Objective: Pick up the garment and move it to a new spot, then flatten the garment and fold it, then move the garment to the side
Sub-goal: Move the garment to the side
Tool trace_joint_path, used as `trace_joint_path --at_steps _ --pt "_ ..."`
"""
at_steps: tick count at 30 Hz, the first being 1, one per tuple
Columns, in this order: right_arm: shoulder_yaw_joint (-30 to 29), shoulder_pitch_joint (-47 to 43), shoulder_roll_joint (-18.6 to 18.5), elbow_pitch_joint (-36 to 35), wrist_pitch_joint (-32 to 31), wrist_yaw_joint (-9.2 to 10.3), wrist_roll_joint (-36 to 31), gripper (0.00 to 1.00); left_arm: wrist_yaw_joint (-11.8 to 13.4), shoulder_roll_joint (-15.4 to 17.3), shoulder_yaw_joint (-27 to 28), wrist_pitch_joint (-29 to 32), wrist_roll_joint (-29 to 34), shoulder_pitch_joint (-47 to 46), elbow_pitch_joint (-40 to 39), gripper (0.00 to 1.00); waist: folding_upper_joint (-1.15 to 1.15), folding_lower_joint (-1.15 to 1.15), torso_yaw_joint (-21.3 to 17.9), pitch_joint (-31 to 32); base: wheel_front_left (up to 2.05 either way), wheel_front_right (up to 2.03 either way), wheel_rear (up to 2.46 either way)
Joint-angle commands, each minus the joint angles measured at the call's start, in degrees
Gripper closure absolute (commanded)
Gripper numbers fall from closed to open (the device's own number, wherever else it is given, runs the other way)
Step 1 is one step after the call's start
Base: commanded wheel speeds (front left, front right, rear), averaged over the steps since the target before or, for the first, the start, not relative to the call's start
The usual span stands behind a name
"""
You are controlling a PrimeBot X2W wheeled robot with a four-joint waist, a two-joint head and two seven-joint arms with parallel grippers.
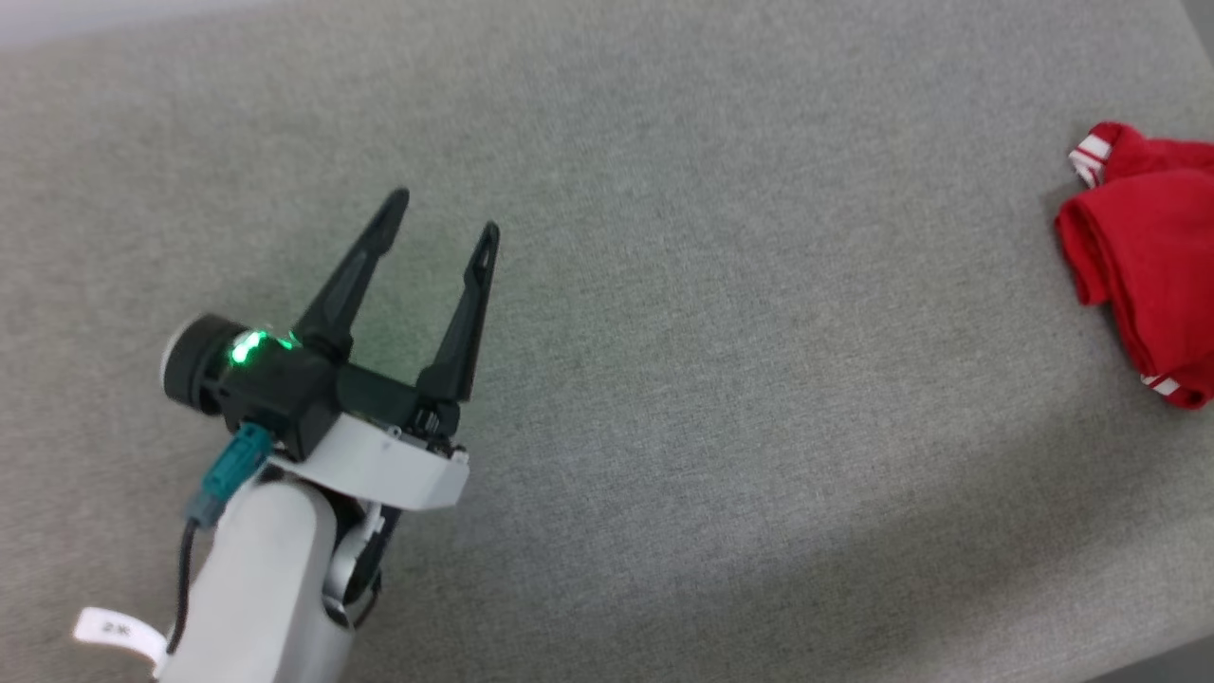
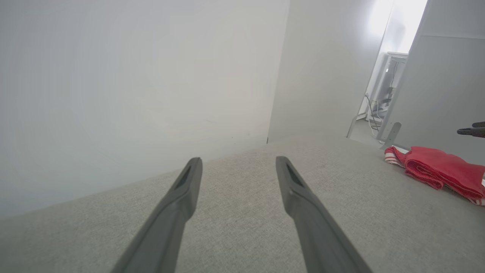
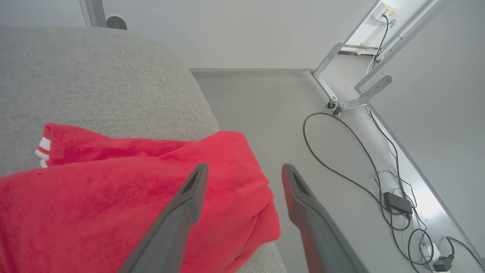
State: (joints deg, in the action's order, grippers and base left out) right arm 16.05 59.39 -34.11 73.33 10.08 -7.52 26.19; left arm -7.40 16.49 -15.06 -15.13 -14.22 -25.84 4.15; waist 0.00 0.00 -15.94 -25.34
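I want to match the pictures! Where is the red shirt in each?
Head view: the red shirt at the right edge.
Left wrist view: shirt far right, below the middle.
Right wrist view: shirt lower left, big and close.
Shared landmark: the grey fabric surface under it.

Left jaws: two long black fingers [image 1: 353, 270], broad at the root and tapering to narrow tips, with a slim slot near each end. Matte dark grey up close [image 2: 178, 204]. Behind them a blocky black housing [image 1: 294, 389] with a glowing green light [image 1: 248, 348] and a round black cap [image 1: 194, 365], pale at the rim. Teal connector [image 1: 232, 465] plugged in below, with a thin black cable [image 1: 183, 579] running from it. White collar [image 1: 379, 470], then a smooth pale forearm [image 1: 256, 588]. Small white tag [image 1: 114, 634], print too small to read. Right jaws: matching dark grey fingers [image 3: 303, 204] with the same slotted tips.
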Motion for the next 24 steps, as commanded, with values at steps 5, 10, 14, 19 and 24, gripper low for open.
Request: trace_joint_path --at_steps 5,10,14,19,24 --pt "2.22 -2.78 0.43 -0.49 -0.77 0.06 -0.35 0.0 -0.14 -2.72 2.01 0.02 -1.0 5.11 1.68 0.0 0.0 0.0 3.36 7.63 0.0 0.0 0.0" --pt "5.15 -7.45 2.91 -4.04 0.36 0.06 1.29 0.0 -0.14 -4.79 4.63 0.02 -1.64 9.86 4.16 0.0 0.0 0.0 6.28 11.36 0.0 0.0 0.0" --pt "5.84 -11.64 4.13 -7.29 1.81 0.06 4.37 0.0 -0.14 -6.33 6.86 0.01 -1.91 13.31 5.55 0.0 0.0 0.0 9.2 13.6 0.0 0.0 0.0" --pt "6.8 -15.91 5.6 -12.19 3.94 0.06 6.88 0.0 -0.14 -7.51 9.13 0.02 -1.32 17.06 6.91 0.0 0.0 0.0 12.8 16.4 0.0 0.0 0.0" --pt "8.02 -20.83 9.05 -19.17 4.99 0.06 8.22 0.0 -0.14 -8.08 10.86 0.01 -1.53 19.93 8.77 0.0 0.0 0.0 16.07 19.66 0.0 0.0 0.0"
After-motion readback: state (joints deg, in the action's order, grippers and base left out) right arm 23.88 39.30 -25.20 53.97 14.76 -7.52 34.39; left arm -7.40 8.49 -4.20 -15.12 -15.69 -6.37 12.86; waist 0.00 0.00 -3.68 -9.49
